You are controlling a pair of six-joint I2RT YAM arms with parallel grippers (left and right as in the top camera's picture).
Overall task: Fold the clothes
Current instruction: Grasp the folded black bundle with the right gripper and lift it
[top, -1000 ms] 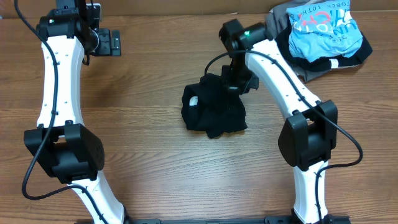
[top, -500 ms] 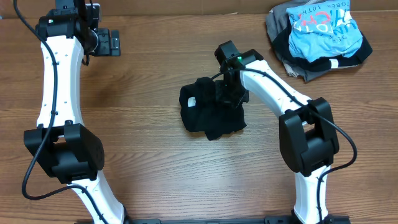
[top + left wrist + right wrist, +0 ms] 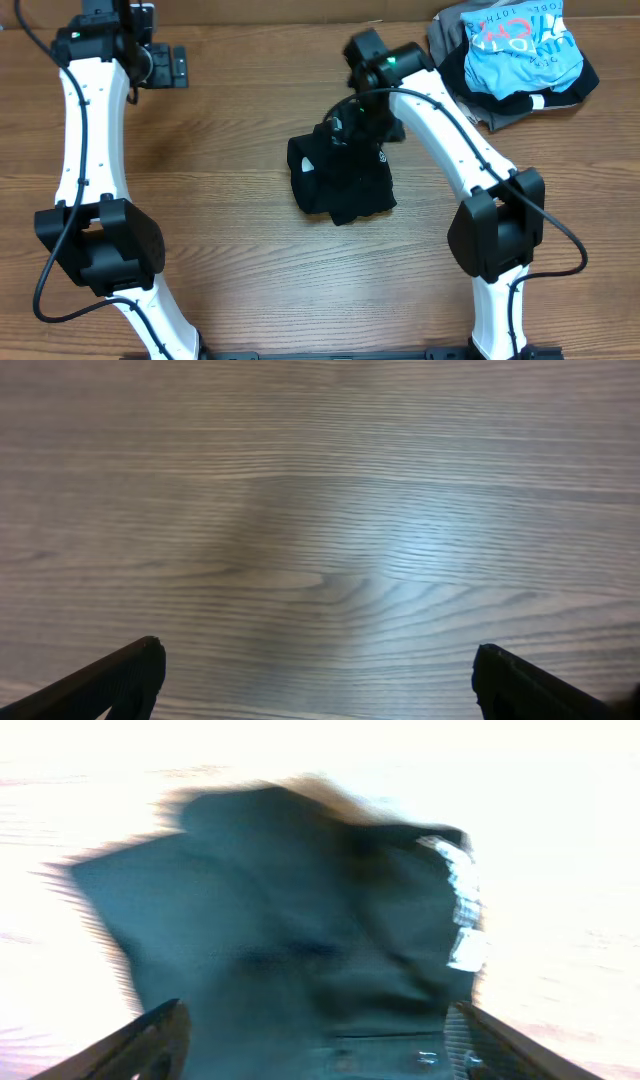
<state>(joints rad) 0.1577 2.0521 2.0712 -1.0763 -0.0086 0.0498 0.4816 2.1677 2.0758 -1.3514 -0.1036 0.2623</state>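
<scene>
The clothes point(image 3: 340, 185) are one black garment, lying bunched up at the middle of the table, with a small white patch point(image 3: 312, 164) showing near its left side. My right gripper point(image 3: 362, 122) hangs over the garment's far right part with its jaws wide apart and nothing held. In the blurred right wrist view the black fabric point(image 3: 300, 940) fills the space under and between the spread fingers point(image 3: 150, 1038), with white lettering point(image 3: 462, 910) at its right edge. My left gripper point(image 3: 165, 68) is open at the far left, over bare wood point(image 3: 320, 560).
A light-blue printed shirt point(image 3: 520, 45) lies bundled with a grey garment point(image 3: 448, 40) and dark fabric at the back right corner. The right arm's base point(image 3: 434, 352) stands near the front right, and the left arm's base point(image 3: 100, 250) near the front left.
The right gripper has gone from shut on the black garment to wide open, letting the fabric go, and has drawn back and up. The left arm has hardly moved.
</scene>
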